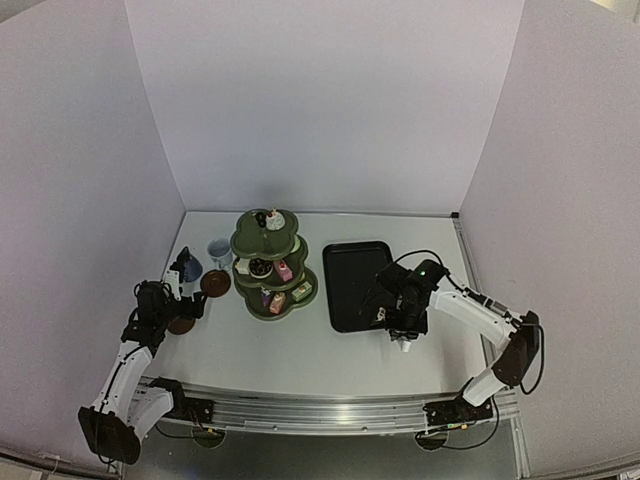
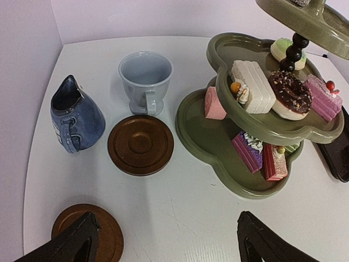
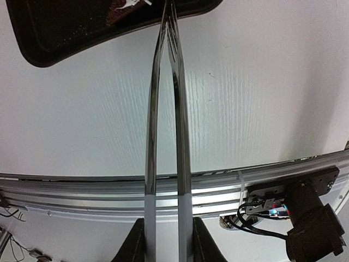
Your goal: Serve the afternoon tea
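Observation:
The olive-green three-tier stand [image 1: 273,275] holds small cakes: pink, white, green and a chocolate ring [image 2: 290,93] on the middle tier, pink and red ones below. Left of it are the pale cup [image 2: 145,76], the dark-blue jug [image 2: 76,117], which stands upright, and two brown saucers [image 2: 140,144] [image 2: 90,234]. My left gripper [image 2: 169,243] is open and empty, low over the table beside the near saucer. My right gripper [image 3: 168,245] is shut on metal tongs [image 3: 178,109]. Their tips reach a small brown-and-white piece [image 3: 122,8] on the black tray [image 1: 355,285].
The stand's lower tier also shows in the left wrist view [image 2: 240,180], close ahead of my left fingers. The table's front rail [image 3: 82,191] and cables lie under my right gripper. White walls enclose the table on three sides.

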Controlling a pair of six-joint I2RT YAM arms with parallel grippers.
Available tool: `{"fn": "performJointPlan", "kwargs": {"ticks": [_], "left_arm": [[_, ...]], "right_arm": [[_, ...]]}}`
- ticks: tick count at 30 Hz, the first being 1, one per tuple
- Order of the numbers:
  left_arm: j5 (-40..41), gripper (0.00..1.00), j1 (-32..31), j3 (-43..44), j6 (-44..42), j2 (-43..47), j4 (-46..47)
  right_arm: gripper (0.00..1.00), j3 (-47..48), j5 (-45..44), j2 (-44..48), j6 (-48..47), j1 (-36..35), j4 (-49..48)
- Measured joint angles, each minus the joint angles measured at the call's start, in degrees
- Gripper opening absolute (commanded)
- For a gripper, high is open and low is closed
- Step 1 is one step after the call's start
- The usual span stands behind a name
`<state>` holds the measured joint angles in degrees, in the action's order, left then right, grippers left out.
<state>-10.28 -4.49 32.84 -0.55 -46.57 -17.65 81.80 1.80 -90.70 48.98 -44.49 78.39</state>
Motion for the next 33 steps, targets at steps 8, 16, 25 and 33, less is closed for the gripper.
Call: {"fn": "performJointPlan", "kwargs": {"ticks": [8, 16, 25, 33], "left_arm": [[0.0, 0.88, 0.0, 0.0, 0.0, 0.0, 0.1], [0.0, 0.88, 0.0, 0.0, -0.1, 0.0, 0.1], [0.0, 0.88, 0.0, 0.0, -0.6, 0.1, 0.1], [0.3, 0.88, 0.0, -0.6, -0.9, 0.2, 0.1]], "right_arm": [[0.21, 4.4, 0.2, -1.4, -1.4, 0.0, -1.1], [0.24, 6.7, -0.3, -5.3, -4.0, 1.3, -0.5], [0.31, 10.6, -4.8, -7.8, -4.8, 2.1, -1.7], [0.33, 11.9, -7.6, -8.6, -7.4, 2.1, -1.4]]}}
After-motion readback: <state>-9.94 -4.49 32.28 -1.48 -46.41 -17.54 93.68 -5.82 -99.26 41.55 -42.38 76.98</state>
